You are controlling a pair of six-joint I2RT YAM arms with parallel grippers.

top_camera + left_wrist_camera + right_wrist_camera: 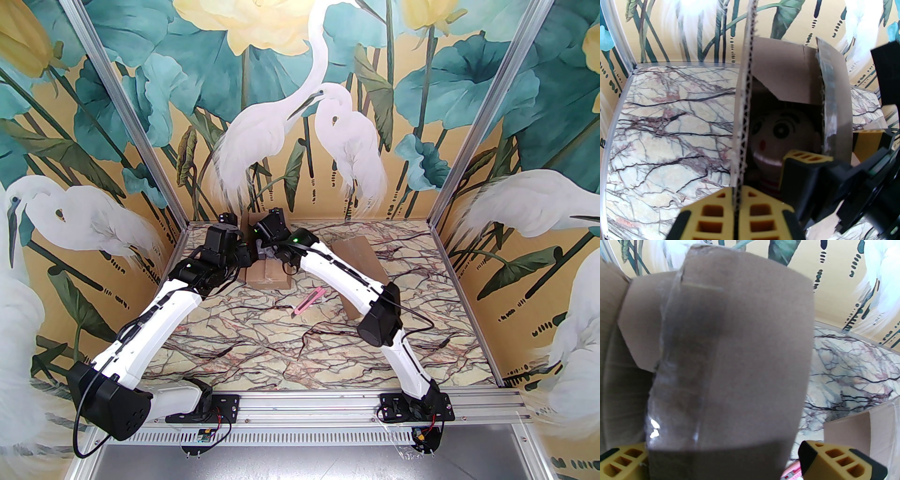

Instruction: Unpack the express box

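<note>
The top camera hangs high behind the arm bases (220,405), looking down and forward across the marble table (262,347) toward the painted back wall (403,154), with the box (269,277) far off. The left wrist camera sits just over its own fingers (712,211), facing that wall, tight against an upright flap (740,131). The right wrist camera, over its fingers (839,460), faces likewise, nose to a taped flap (740,357). All three share box and marble.
</note>
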